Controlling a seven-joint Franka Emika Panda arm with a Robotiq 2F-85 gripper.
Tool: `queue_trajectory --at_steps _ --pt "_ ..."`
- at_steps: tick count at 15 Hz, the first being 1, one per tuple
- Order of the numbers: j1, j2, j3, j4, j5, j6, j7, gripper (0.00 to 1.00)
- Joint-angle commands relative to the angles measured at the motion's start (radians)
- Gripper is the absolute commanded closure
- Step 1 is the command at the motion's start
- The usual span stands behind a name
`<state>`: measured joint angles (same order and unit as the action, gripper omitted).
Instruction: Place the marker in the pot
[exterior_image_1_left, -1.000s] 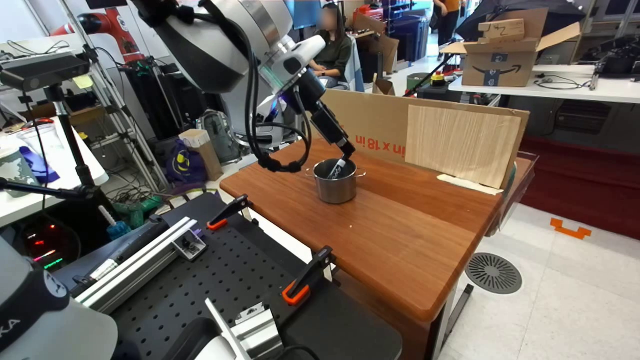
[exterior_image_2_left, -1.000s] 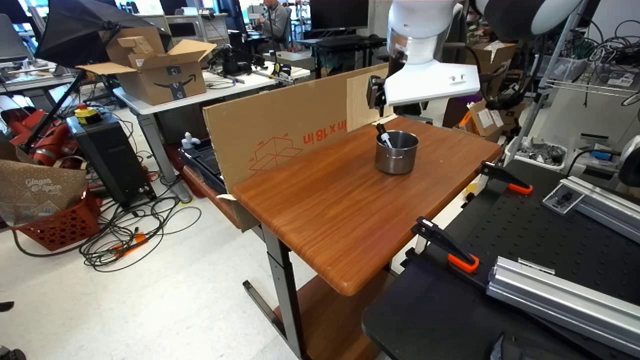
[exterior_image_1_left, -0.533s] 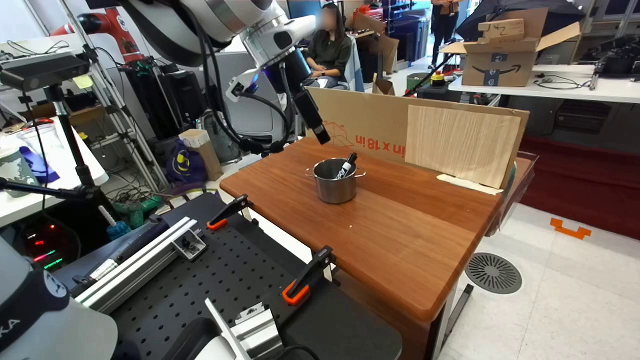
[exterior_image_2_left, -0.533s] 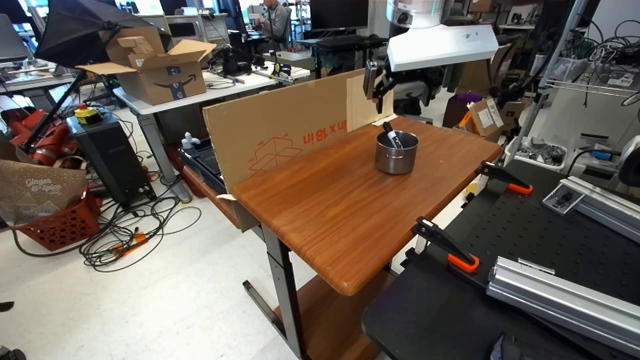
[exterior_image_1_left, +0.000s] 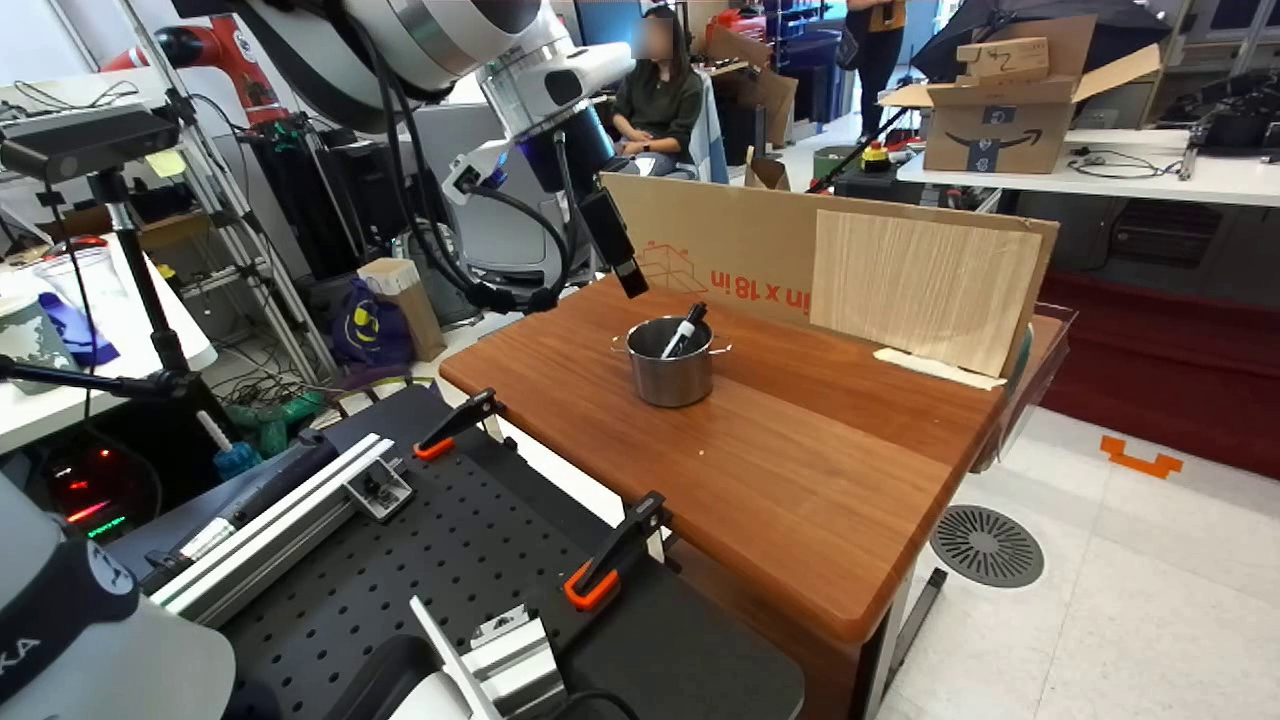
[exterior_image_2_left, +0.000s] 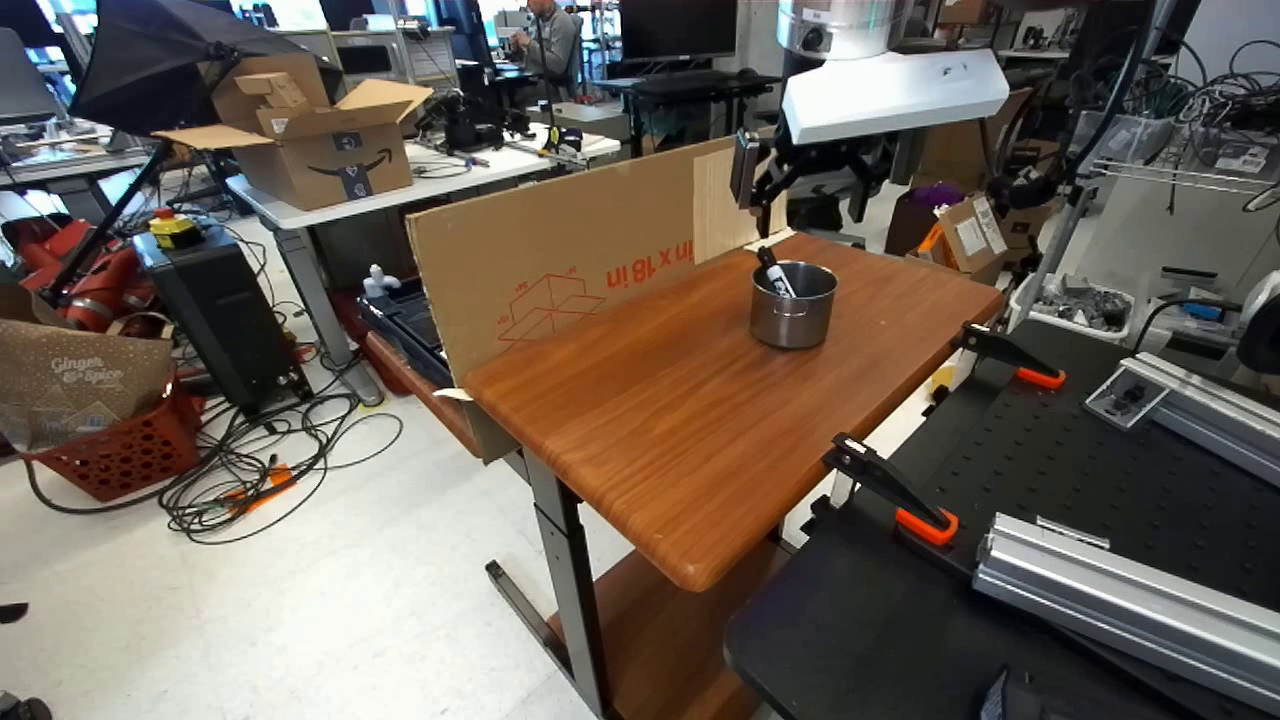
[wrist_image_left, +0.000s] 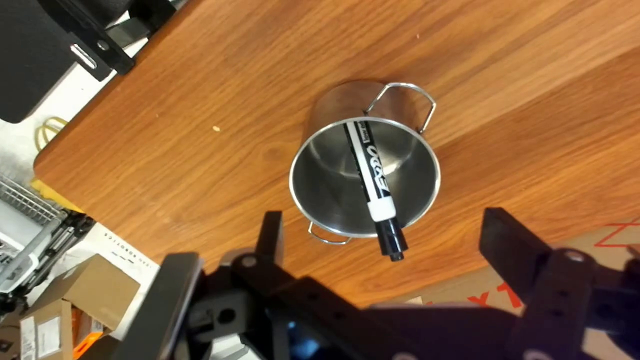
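Note:
The pot (exterior_image_1_left: 672, 382) is a small shiny steel pot with thin side handles, standing on the wooden table. It also shows in an exterior view (exterior_image_2_left: 790, 328) and in the wrist view (wrist_image_left: 341, 102). The marker (wrist_image_left: 374, 172), black and white with a black cap, stands tilted inside the pot. It leans on the rim, cap end sticking out above it; it shows in both exterior views (exterior_image_1_left: 679, 336) (exterior_image_2_left: 777, 277). My gripper (wrist_image_left: 383, 216) is open and empty, above the pot and apart from the marker. It also shows in both exterior views (exterior_image_1_left: 635, 283) (exterior_image_2_left: 812, 217).
A cardboard panel (exterior_image_1_left: 760, 245) stands upright along the table's (exterior_image_1_left: 820, 500) far edge. Black clamps with orange pads (exterior_image_1_left: 620, 550) (exterior_image_2_left: 1015, 352) grip the near edge, beside the black perforated base plate (exterior_image_1_left: 470, 560). An open cardboard box (exterior_image_2_left: 340, 150) sits on a farther desk.
My gripper has risen and drawn back from the marker, leaving it free in the pot. The marker has shifted its lean slightly within the pot. The pot has not moved.

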<state>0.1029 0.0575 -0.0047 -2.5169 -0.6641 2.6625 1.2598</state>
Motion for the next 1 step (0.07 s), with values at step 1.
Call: queue_trajectory --at_steps 1 --pt "-0.009 -0.001 0.009 0.0 0.003 -0.002 -0.004 0.0"
